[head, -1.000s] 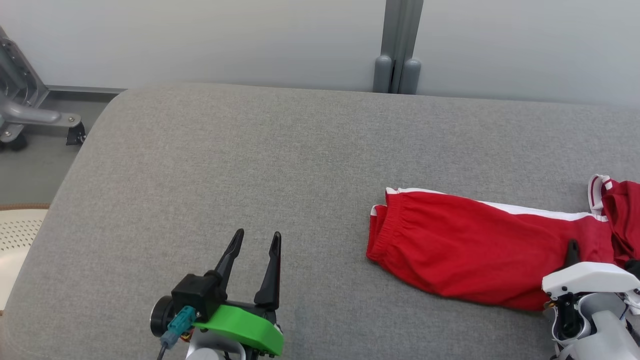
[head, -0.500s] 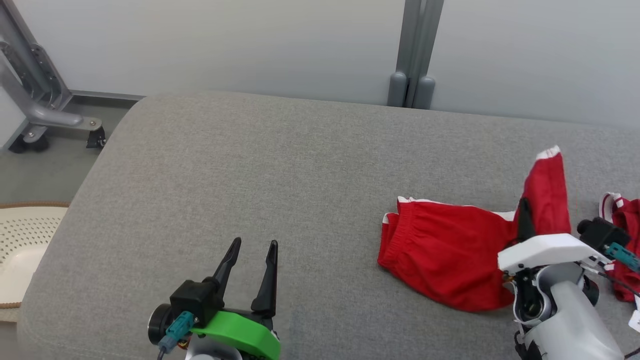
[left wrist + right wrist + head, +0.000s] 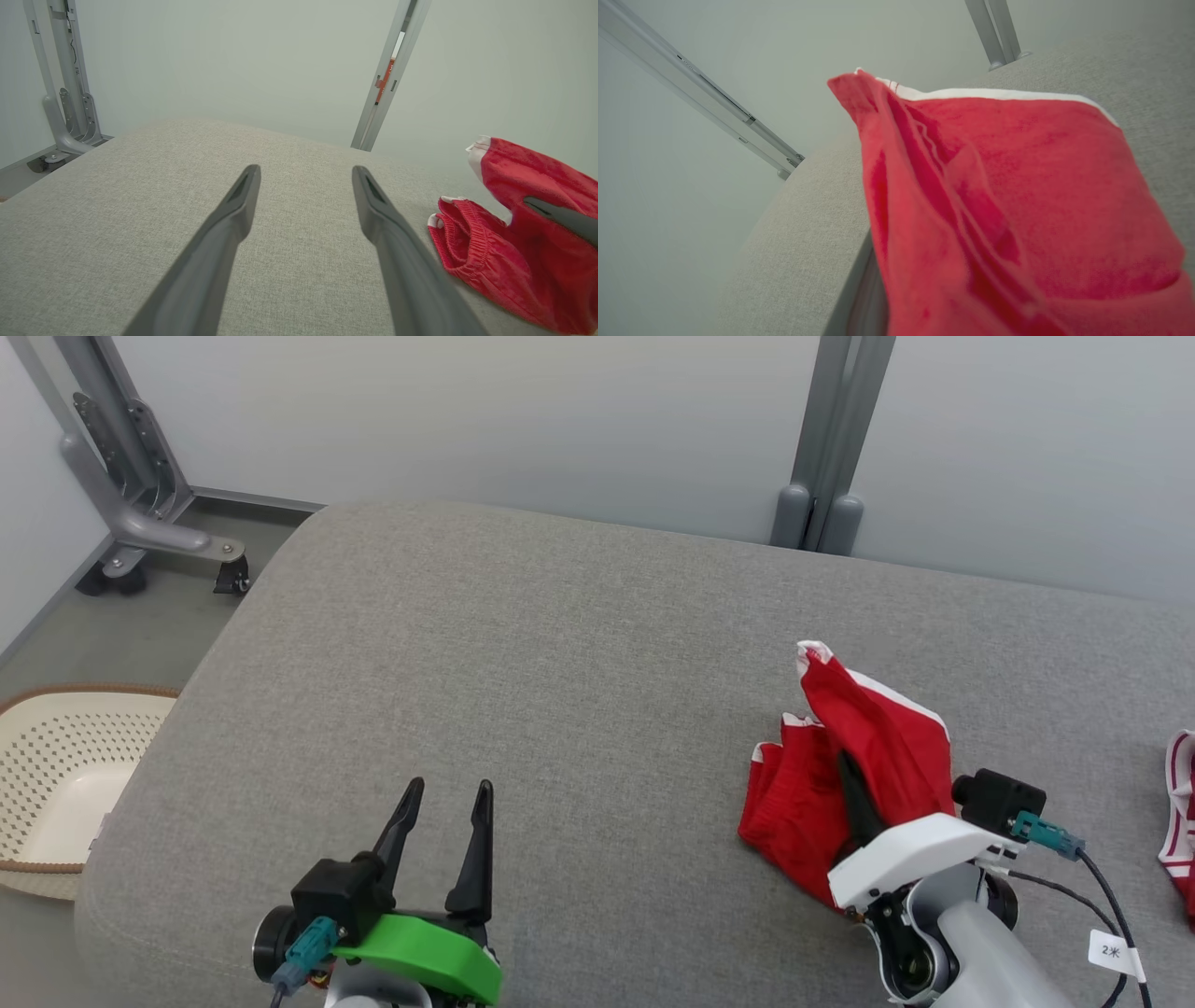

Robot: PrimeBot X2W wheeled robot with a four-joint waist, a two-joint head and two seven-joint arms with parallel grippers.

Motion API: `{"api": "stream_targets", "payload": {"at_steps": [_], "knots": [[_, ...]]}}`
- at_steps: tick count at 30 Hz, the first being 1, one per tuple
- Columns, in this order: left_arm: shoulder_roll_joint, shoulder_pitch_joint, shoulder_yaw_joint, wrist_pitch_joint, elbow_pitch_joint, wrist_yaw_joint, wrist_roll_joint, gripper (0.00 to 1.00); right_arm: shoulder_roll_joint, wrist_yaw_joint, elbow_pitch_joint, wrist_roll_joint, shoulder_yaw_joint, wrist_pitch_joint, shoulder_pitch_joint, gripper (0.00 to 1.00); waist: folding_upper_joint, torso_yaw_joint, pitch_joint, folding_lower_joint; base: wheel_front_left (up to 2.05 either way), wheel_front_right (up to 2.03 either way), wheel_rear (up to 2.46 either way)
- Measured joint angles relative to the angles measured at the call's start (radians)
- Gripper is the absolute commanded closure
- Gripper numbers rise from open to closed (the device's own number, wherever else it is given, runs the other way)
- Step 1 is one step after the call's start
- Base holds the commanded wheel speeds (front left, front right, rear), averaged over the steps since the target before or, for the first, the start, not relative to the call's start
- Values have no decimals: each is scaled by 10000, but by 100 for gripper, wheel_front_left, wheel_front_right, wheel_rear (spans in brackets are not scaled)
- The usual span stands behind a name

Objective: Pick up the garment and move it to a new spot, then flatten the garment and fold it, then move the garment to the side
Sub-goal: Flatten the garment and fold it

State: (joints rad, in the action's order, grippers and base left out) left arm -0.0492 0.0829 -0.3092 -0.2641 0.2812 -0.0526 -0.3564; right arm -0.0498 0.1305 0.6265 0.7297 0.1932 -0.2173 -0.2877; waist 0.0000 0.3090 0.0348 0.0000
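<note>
While broad bare room lies across the left and far parts of the grey padded surface (image 3: 560, 644), its rounded left edge drops toward a cream basket (image 3: 56, 756) on the floor. Right of centre sits the red garment (image 3: 887, 747), bunched. Its elastic waistband end rests on the padding and faces left, and a white-trimmed fold rises away from the robot, tilted slightly left. The right gripper (image 3: 848, 775) pinches that fold, one dark finger in front of the cloth, wrist low at the near edge. The left gripper (image 3: 446, 788) hovers near-left, fingers moderately parted, empty, pointing away. Another red cloth (image 3: 1181, 803) lies at the right border.
</note>
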Motion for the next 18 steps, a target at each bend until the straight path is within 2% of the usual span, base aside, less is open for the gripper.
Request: {"api": "stream_targets", "payload": {"at_steps": [2,3,4,11,18], "knots": [[0,-4,54,0,0,-4,10,0,0,0,261,192,94,63,17,100,0,53,-7,0,0,0,0],[0,-6,61,0,0,-6,10,0,-2,0,374,236,132,63,23,80,0,71,-11,0,0,0,0],[0,-6,61,0,-2,-6,10,0,-10,0,495,249,232,81,23,0,0,93,-16,0,0,0,0],[0,-9,109,0,-38,-15,-12,0,12,0,366,918,1944,244,24,0,0,100,-72,0,0,0,0],[0,-12,171,0,-71,6,-31,0,13,0,79,1850,3649,894,150,0,0,-124,-76,0,0,0,0]]}}
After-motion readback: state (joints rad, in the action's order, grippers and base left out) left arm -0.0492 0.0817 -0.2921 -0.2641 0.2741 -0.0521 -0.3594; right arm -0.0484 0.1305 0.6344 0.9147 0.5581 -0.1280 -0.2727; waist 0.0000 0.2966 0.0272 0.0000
